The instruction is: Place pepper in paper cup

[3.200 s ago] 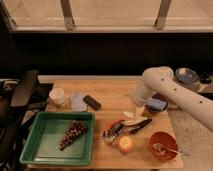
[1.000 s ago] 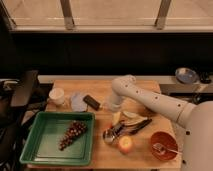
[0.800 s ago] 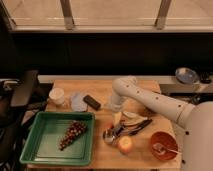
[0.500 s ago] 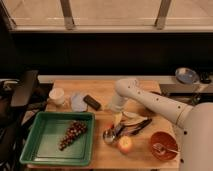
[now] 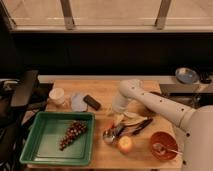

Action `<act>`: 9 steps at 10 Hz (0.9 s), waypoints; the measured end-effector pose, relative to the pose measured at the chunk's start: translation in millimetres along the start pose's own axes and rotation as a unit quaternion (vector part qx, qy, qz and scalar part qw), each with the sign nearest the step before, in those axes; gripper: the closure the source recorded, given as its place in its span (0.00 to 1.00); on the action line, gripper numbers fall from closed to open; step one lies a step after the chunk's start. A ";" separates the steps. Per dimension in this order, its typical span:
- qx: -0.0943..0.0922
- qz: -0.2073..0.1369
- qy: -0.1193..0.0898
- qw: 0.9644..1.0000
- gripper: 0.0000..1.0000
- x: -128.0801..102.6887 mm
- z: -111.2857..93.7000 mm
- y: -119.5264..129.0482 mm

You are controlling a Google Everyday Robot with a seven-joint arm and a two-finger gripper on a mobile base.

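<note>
Hanging: my gripper (image 5: 116, 119) is low over the middle of the wooden table (image 5: 100, 89), at the end of my white arm (image 5: 150, 102), which comes in from the right.
Jaws: I cannot tell whether they are apart or together, and I cannot tell whether they hold anything.
Touching: the gripper is right at a small heap of things; whether it meets any of them I cannot tell.
Pepper: one; the pepper (image 5: 110, 126) shows as a small red sliver on the table just below the gripper, on its left side.
Paper cup: one; the paper cup (image 5: 56, 95) stands upright near the table's far left corner, well apart from the pepper.
Plate: one, a pale-blue plate (image 5: 77, 101) just right of the cup.
Dark block: one (image 5: 91, 102), at the plate's right edge.
Green tray: one (image 5: 50, 137), front left, with one bunch of grapes (image 5: 72, 134) in it.
Metal spoon: one (image 5: 108, 135), bowl end just below the pepper.
Dark-handled utensils (image 5: 142, 125): lying beside the gripper; I cannot count them.
Round fruit: one (image 5: 125, 144), orange-yellow, near the front edge.
Orange bowl: one (image 5: 170, 139), front right, with something metal in it.
Blue dish: one (image 5: 186, 75), off the table, on the ledge at the far right.
</note>
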 end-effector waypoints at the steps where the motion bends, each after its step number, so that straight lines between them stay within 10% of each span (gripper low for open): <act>1: 0.002 -0.001 0.000 1.000 0.74 -1.1 -0.8 -0.3; 4: 0.005 0.000 0.003 1.000 0.99 -4.6 -8.5 -1.0; 9: 0.040 0.011 0.027 0.999 1.00 -32.9 -81.1 -41.3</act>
